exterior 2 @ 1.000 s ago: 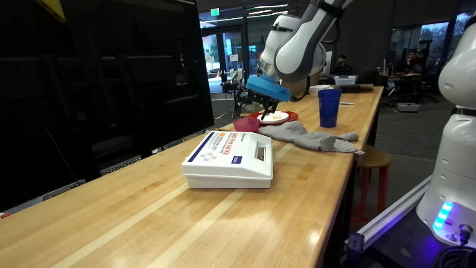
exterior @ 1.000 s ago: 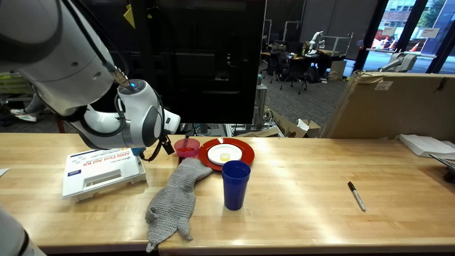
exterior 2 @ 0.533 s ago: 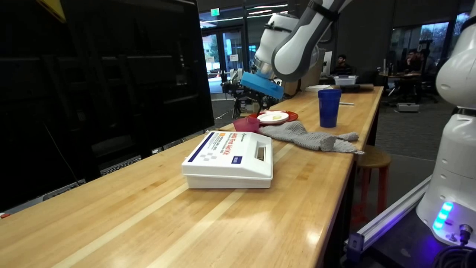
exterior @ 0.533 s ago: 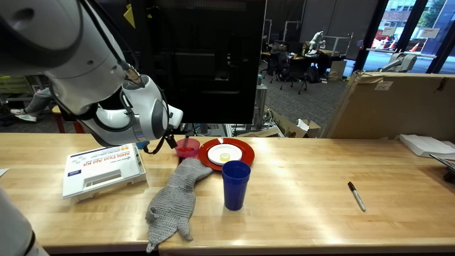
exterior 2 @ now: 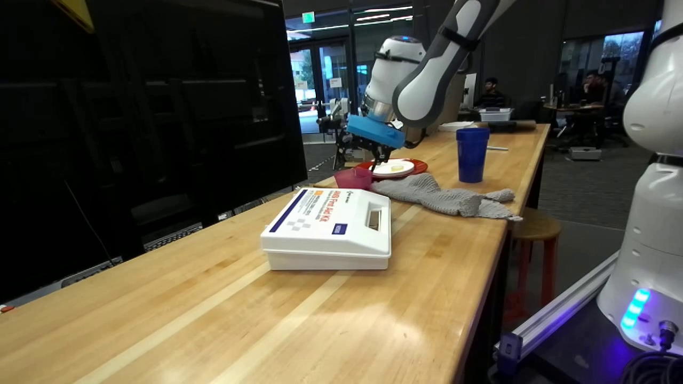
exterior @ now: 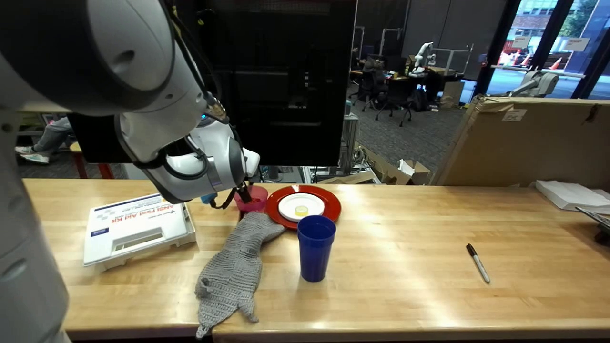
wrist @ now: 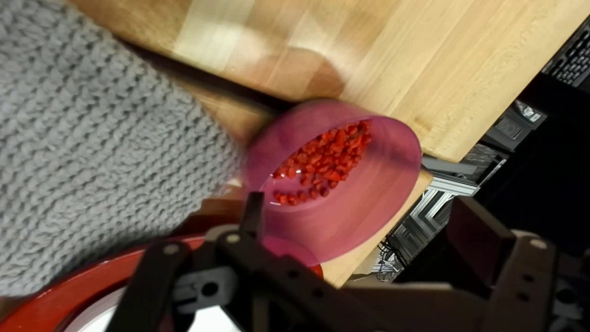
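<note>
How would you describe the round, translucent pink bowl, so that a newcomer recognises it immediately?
On the long wooden table, look for the round red plate carrying a smaller white plate. The bowl sits beside them, near one end of the long grey knitted cloth. Unlike these neighbours, it is translucent pink and holds small red pieces.

- One bowl (wrist: pixel 368 198)
- Red bits (wrist: pixel 334 157): many, packed too close to count
- One red plate (exterior: pixel 332 207) and one white plate (exterior: pixel 302 199), making two plates
- One small yellow piece (exterior: pixel 301 210)
- One cup (exterior: pixel 315 252)
- One cloth (exterior: pixel 233 267)
- One first-aid kit (exterior 2: pixel 325 229)
- One pen (exterior: pixel 478 264)
- One paper stack (exterior: pixel 572 194)
- At least one stool (exterior 2: pixel 538 225)
- At least two people (exterior 2: pixel 490 97)
</note>
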Motion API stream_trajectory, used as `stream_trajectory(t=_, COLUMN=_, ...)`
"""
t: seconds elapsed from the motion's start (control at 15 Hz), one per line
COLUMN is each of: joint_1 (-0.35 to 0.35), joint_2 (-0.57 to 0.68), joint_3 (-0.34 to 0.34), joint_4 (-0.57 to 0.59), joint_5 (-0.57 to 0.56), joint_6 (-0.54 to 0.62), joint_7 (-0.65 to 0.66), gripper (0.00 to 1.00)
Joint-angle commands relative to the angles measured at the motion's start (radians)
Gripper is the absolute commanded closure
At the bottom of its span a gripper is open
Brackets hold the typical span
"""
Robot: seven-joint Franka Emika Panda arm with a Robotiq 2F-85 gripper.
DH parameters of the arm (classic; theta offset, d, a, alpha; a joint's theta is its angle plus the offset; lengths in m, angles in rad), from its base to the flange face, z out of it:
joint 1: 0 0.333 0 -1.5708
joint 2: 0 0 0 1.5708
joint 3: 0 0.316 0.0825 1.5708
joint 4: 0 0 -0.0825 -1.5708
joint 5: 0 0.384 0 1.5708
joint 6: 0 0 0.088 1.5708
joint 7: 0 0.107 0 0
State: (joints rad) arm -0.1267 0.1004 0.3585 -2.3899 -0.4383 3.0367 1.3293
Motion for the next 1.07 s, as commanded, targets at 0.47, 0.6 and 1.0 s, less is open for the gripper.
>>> stream_trajectory(t=0.47, joint_1=0.073, joint_2=0.065, joint_3=-0.054, joint_4=0.108, joint_5=-0.062, joint_6=-0.070, joint_7=0.102, gripper=0.00)
stream_trajectory(t=0.6, joint_1=0.080, joint_2=0.053, joint_3=-0.045, joint_4=0.123, joint_5=-0.048, joint_6=-0.095, joint_7=0.092, gripper=0.00)
stream_trajectory(t=1.0, joint_1=0.092, joint_2=0.018, joint_3=-0.005, joint_4=0.143, joint_5=0.061, joint_6=-0.229, joint_7=0.097, gripper=0.00)
